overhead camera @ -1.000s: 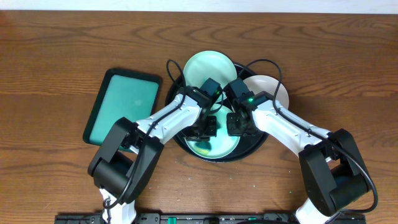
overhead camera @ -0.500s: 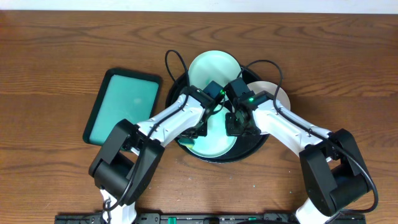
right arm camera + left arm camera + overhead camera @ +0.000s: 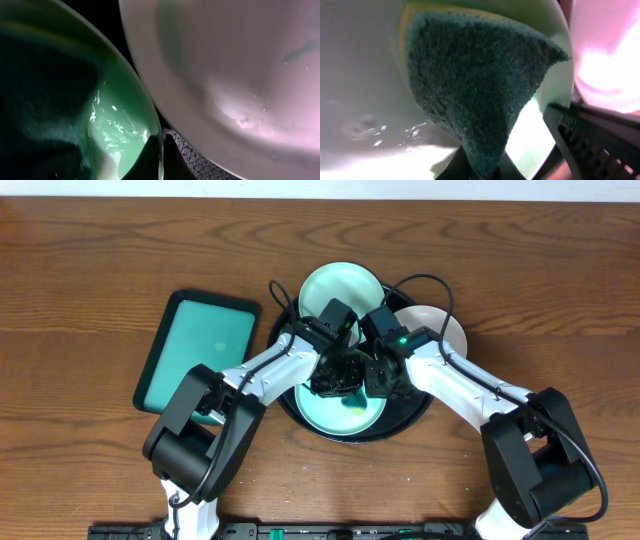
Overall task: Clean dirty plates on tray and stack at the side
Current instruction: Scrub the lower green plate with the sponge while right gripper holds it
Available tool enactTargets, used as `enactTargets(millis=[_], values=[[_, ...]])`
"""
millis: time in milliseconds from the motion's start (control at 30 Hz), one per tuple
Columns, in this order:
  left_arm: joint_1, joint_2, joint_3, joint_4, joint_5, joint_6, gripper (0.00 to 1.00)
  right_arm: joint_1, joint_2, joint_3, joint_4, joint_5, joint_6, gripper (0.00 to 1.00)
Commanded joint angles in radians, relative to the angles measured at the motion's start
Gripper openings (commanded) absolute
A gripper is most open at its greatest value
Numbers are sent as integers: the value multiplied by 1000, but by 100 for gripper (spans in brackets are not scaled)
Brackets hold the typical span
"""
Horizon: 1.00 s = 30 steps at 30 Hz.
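A round black tray point(image 3: 410, 415) sat in the middle of the wooden table point(image 3: 100, 260), with a teal rectangular tray point(image 3: 198, 352) just to its left. Three plates were at the black tray. A mint plate point(image 3: 335, 285) lay at the far rim, a white plate point(image 3: 440, 325) lay over the right rim, and a second mint plate, the near plate point(image 3: 345, 418), lay in the front half of the tray.

Both arms reached in to the near plate. The left gripper point(image 3: 335, 375) and the right gripper point(image 3: 378, 380) sat close side by side there, the left over the near plate and the right at its right rim.

In the left wrist view, the left gripper point(image 3: 480, 167) was clenched on the narrow end of a dark green sponge point(image 3: 475, 85) with a yellow edge. The broad face of the sponge was pressed flat against the wet, glossy inside of the near plate point(image 3: 360, 75).

In the right wrist view, the right gripper point(image 3: 160, 155) had one finger on each side of the near plate's point(image 3: 115, 120) rim and was pinching it, with wet streaks shining on the inside of the plate. The white plate point(image 3: 240, 75) filled the upper right of that view, its edge close beside the near plate. A strip of the black tray point(image 3: 200, 157) showed between them.
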Motion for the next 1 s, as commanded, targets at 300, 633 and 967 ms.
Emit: enactTargets(millis=[300,633,967], values=[[-18,46,-34,-49,332,82,7,5,-9,-1,-9,35,-10,1],[57,-14,-13,-243,-269,9,7,5,-9,-1,-10,35,-10,1],[124,-80,14,-273,-491,-8,7,5,-9,-1,-10,35,-10,1]])
